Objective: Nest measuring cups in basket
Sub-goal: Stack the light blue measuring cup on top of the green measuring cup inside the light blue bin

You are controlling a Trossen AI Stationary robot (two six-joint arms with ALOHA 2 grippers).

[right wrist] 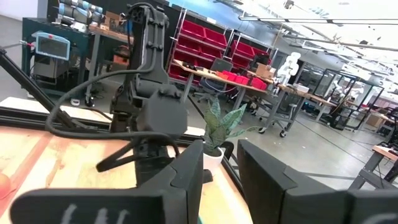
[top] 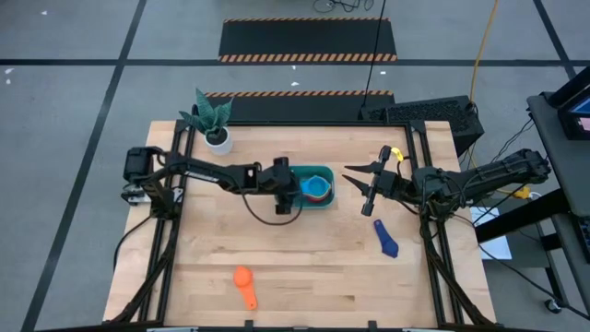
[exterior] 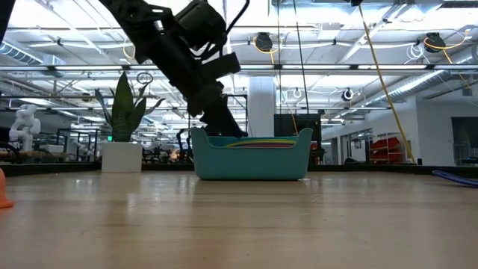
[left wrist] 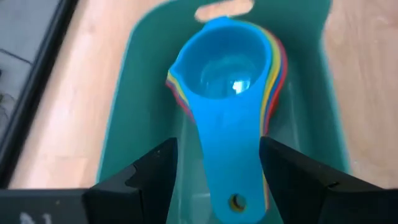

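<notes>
Left gripper (left wrist: 214, 180) over basket (top: 324, 200), jaws apart astride light blue cup (left wrist: 227, 81) handle. Your right gripper (top: 367, 186) nearer dark blue cup (top: 386, 238); jaws probably slightly apart.

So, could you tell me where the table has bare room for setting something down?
Free: the wood between the orange cup and the dark blue cup, and below the plant. Crowded: around the basket, where the left gripper hangs; the right gripper waits beside it.
</notes>
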